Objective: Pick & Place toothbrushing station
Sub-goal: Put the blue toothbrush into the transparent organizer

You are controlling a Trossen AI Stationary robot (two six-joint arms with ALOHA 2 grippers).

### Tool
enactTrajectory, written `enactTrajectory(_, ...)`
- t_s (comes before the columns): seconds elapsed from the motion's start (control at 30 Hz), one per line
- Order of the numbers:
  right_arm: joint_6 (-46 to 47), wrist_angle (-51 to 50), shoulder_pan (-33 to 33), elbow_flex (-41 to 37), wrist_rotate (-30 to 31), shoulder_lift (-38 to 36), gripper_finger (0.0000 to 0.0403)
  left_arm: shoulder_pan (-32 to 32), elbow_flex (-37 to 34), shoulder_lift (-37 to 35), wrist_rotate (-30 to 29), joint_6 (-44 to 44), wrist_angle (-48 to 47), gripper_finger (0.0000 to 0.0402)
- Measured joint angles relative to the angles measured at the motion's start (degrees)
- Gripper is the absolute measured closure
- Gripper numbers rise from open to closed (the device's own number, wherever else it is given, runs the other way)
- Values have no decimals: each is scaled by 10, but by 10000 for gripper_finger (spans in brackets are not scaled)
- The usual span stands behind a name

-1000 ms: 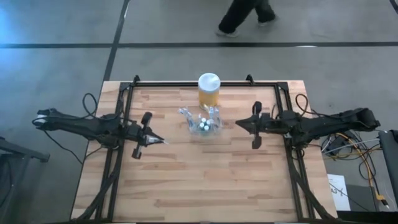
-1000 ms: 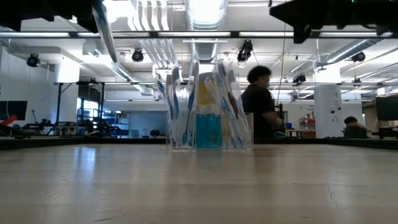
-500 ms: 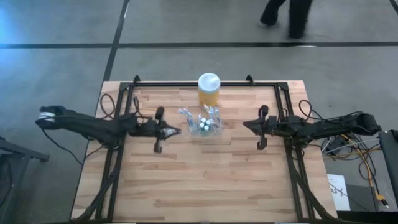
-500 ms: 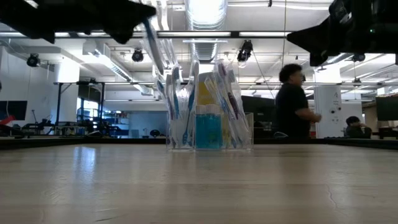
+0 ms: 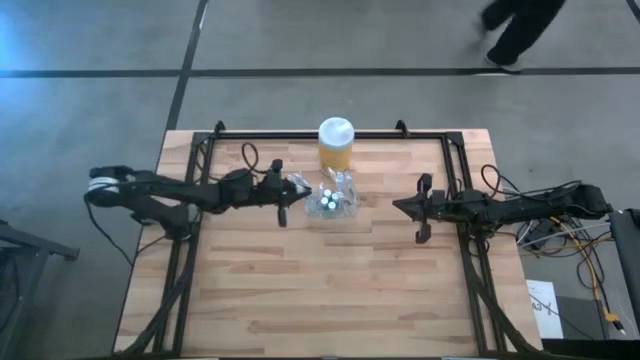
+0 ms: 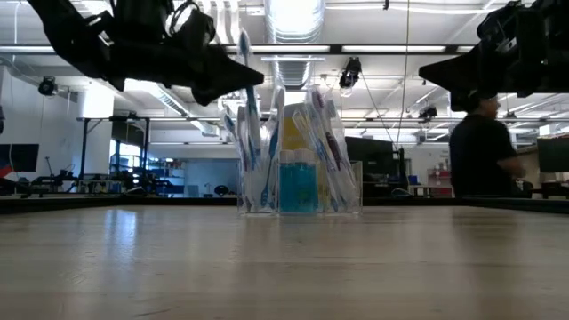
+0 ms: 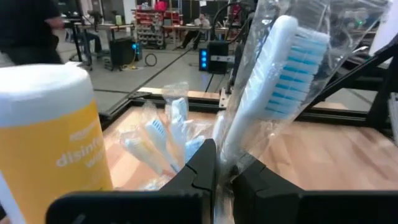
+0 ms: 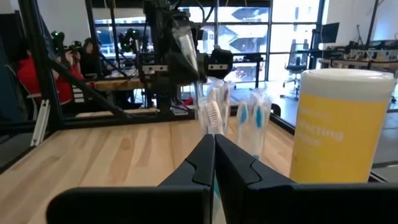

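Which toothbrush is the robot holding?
The wrapped toothbrush pinched in the left gripper, held in the air above the clear holder. All the other toothbrushes stand inside that holder, touched by no gripper.

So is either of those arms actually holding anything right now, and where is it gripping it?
Yes. The left gripper pinches a wrapped toothbrush just below its head, bristles up, beside the clear holder. The right gripper is shut on nothing.
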Motion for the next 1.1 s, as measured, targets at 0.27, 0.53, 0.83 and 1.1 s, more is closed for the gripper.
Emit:
enactTrajectory(0.27,3,-1,0,0,0,1,394,3,0,70,-24,6,37,381)
enactTrajectory(0.53,4,-1,0,0,0,1,394,7,0,131,-29,1,54,381)
enactTrajectory(0.83,4,2,0,0,0,0,394,15,1,167,-26,-9,68,381)
enactTrajectory(1.1,26,2,0,0,0,1,394,15,0,133,-16,-34,22,335)
